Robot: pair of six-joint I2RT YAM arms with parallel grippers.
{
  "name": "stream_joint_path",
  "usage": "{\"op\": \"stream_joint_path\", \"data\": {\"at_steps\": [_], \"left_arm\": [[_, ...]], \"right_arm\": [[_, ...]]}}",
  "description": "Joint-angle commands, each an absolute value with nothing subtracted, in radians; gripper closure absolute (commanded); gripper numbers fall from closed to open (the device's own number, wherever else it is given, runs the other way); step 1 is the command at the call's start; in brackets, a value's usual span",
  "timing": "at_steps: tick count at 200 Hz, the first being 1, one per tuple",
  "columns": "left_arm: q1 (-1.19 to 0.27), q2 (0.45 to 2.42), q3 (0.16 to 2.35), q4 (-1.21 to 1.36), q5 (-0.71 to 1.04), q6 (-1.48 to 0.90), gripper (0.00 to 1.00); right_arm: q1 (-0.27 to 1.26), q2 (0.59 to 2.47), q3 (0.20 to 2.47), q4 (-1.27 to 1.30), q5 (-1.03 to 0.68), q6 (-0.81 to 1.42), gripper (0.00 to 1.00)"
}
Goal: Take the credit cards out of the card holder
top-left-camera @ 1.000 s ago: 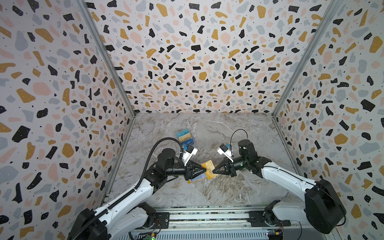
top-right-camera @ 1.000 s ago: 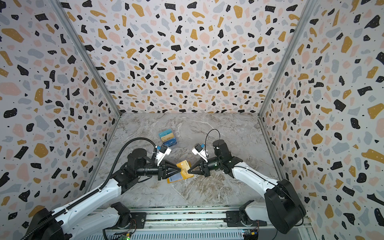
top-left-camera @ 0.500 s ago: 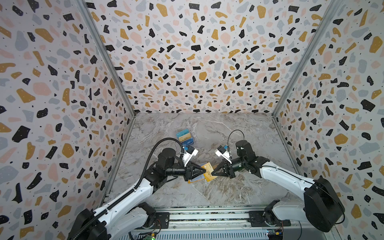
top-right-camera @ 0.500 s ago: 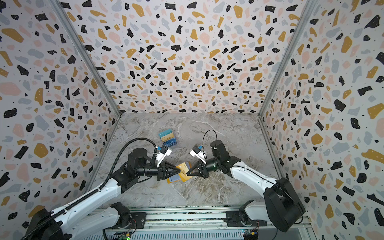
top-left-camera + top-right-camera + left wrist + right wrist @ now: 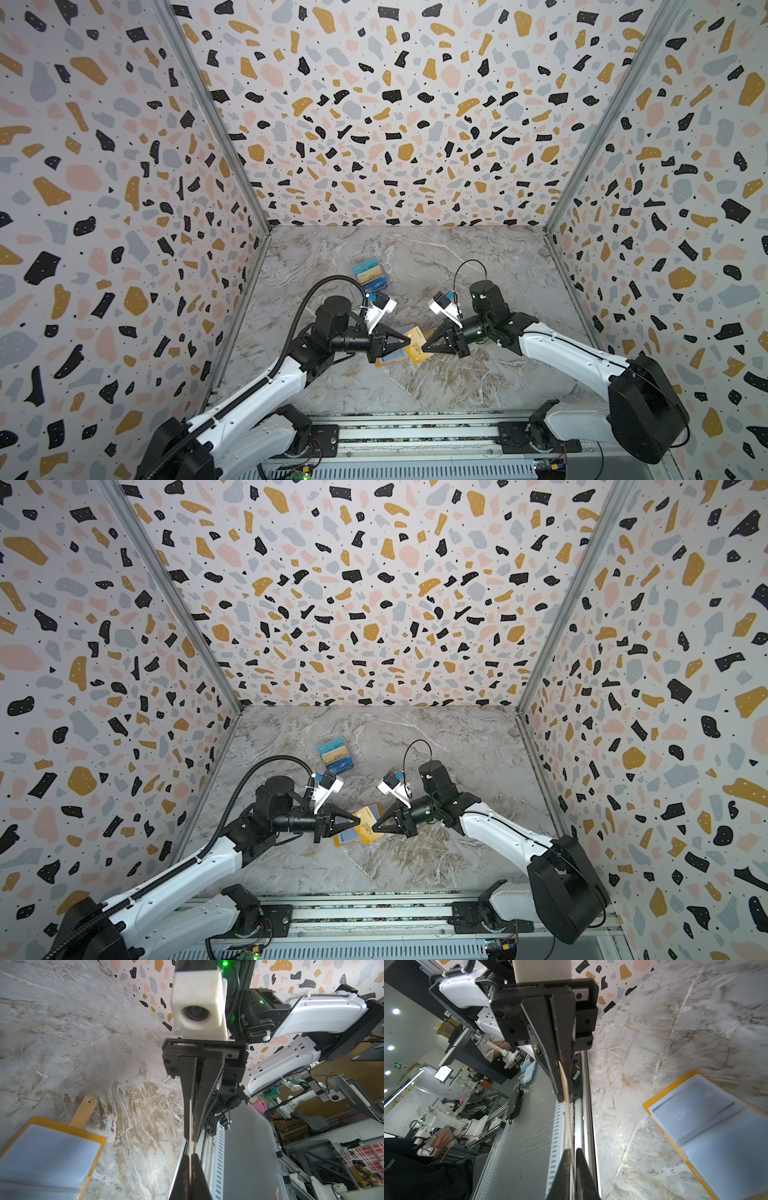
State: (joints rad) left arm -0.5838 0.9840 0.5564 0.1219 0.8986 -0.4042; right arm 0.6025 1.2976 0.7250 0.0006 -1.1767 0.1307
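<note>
Wider before, left end effector (image 5: 409,343) now tight on gold card (image 5: 417,354) (right end effector (image 5: 422,346) slightly ajar around it)

White arm links (image 5: 569,357), black joints (image 5: 642,403), ribbed black cable (image 5: 296,328)

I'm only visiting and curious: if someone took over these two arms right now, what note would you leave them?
Left gripper: shut on one end of the gold card, held above the table.
Right gripper: jaws slightly parted around the card's other end; grip looks loose.
Card holder: lying open on the table below them.
Done: gold card is out; other cards sit farther back on the table.
Left: only a faint VIP mark shows on a sleeve, which looks empty; put the gold card down with the others.
</note>
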Motion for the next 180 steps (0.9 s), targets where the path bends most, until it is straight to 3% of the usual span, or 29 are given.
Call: {"op": "stream_joint_path", "data": {"at_steps": [1, 35, 100, 137, 180], "left_arm": [[-0.581, 0.980, 0.572, 0.141, 0.893, -0.405, 0.99], [-0.581, 0.973, 0.557, 0.190, 0.867, -0.433, 1.00], [-0.581, 0.953, 0.486, 0.412, 0.713, -0.601, 1.00], [-0.578, 0.933, 0.442, 0.567, 0.599, -0.733, 1.00], [-0.577, 0.933, 0.380, 0.838, 0.485, -0.915, 1.00]], "right_arm": [[0.604, 1.282, 0.763, -0.021, -1.144, 0.124, 0.79], [0.588, 1.253, 0.754, -0.019, -1.129, 0.132, 0.74], [0.558, 1.180, 0.729, 0.073, -1.093, 0.214, 0.38], [0.553, 1.130, 0.613, 0.389, -0.999, 0.456, 0.24], [0.552, 1.129, 0.449, 0.875, -0.885, 0.796, 0.19]]}}
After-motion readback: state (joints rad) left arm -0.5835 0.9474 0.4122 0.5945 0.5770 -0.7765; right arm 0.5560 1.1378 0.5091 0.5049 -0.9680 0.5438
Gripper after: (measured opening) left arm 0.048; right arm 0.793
